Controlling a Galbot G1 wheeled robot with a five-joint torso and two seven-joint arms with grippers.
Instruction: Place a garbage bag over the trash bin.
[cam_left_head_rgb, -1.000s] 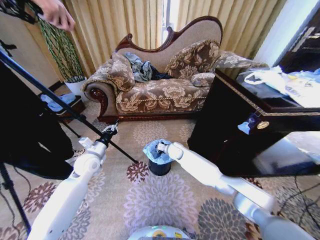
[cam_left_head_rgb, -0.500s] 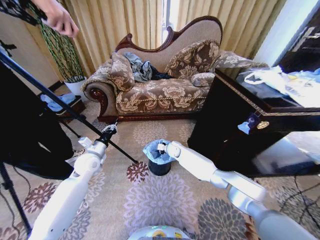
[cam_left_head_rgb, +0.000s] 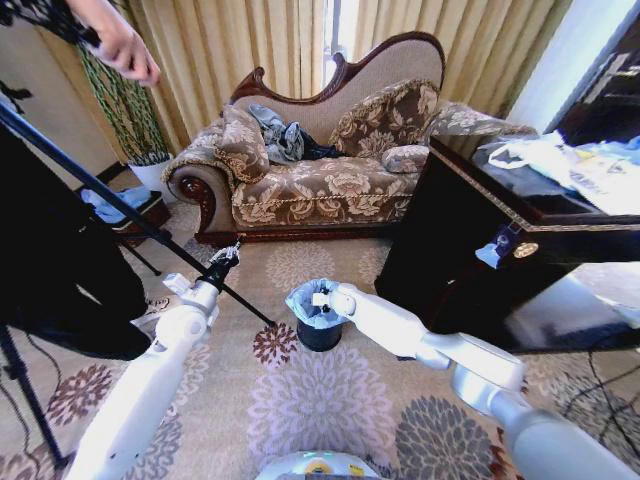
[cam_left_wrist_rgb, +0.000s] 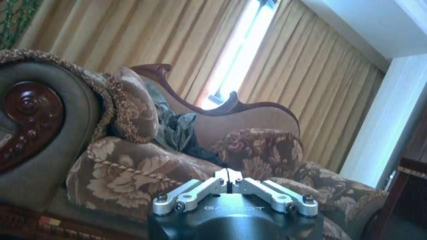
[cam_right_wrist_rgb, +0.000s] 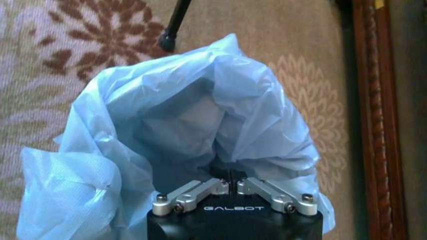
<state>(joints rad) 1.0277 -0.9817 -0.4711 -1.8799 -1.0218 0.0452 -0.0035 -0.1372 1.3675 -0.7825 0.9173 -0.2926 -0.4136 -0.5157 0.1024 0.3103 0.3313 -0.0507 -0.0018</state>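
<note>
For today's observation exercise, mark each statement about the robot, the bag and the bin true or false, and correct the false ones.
1. The garbage bag sits in the mouth of the trash bin. True.
2. The right gripper is at the bag, over the bin. True.
3. The left gripper holds the bag. False: it is raised over the carpet, apart from the bin, fingers shut on nothing.
4. The bin stands on the sofa. False: it stands on the carpet in front of the sofa.
5. The bag is black. False: it is pale blue.
</note>
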